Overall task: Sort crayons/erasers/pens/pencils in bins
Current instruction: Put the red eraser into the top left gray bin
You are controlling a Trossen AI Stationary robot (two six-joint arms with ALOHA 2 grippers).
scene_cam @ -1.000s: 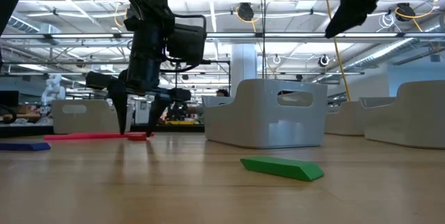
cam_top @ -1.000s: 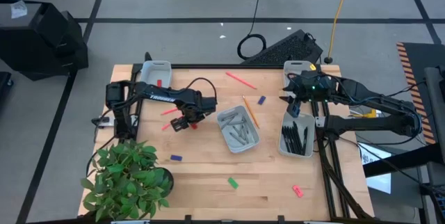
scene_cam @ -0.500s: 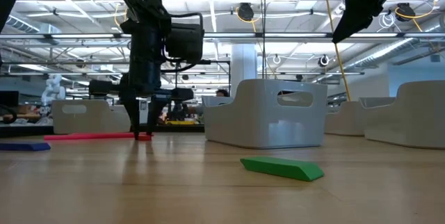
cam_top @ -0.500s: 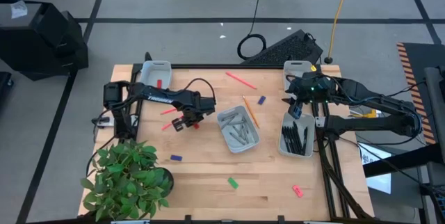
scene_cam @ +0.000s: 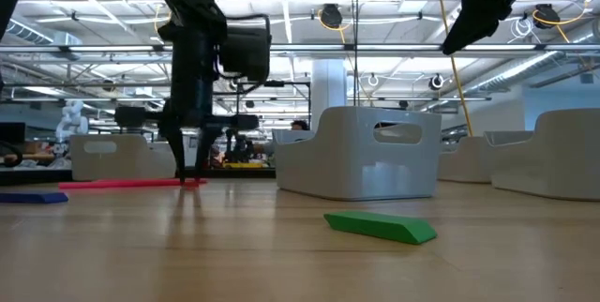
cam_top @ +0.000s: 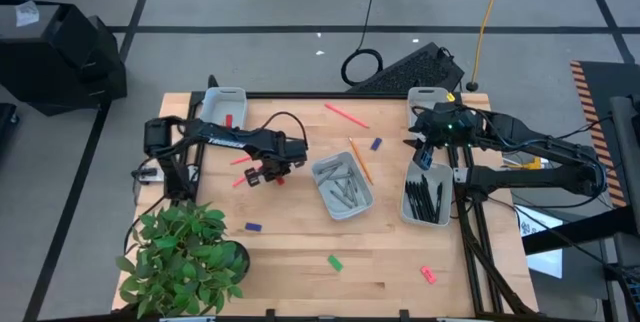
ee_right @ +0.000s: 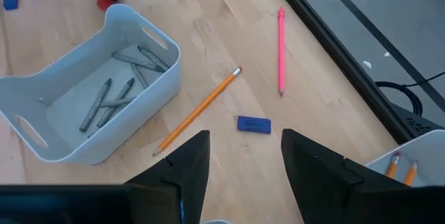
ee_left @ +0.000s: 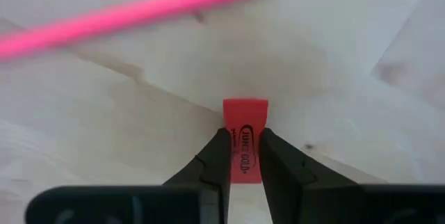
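Observation:
A red eraser [ee_left: 245, 113] lies on the wood left of the middle bin [cam_top: 342, 186], which holds grey crayons. My left gripper [ee_left: 243, 137] stands over the eraser, shut on it, fingertips down at the table [scene_cam: 192, 178]. A pink pencil [ee_left: 125, 15] lies just beyond it. My right gripper [ee_right: 245, 135] hangs open and empty above the right bin [cam_top: 428, 197], which holds black pens. In the far left bin [cam_top: 225, 105] there is a red eraser; the far right bin [cam_top: 430, 97] holds pencils. My left gripper pinches the red eraser by its two long sides [ee_left: 245, 156] between its two fingers. The fingers [scene_cam: 185, 157] come from above, pointing down, and lie along the eraser. The eraser's underside rests on the table.
Loose on the wood: a pink pencil [cam_top: 345, 114], an orange pencil [cam_top: 361, 160], blue erasers [cam_top: 376, 144] [cam_top: 253, 227], a green eraser [cam_top: 335, 261] and a pink eraser [cam_top: 428, 275]. A potted plant [cam_top: 185, 257] fills the near left corner.
My left gripper's fingers stood wide apart on either side of the red eraser and have shut on it, taking hold. The eraser stays on the table.

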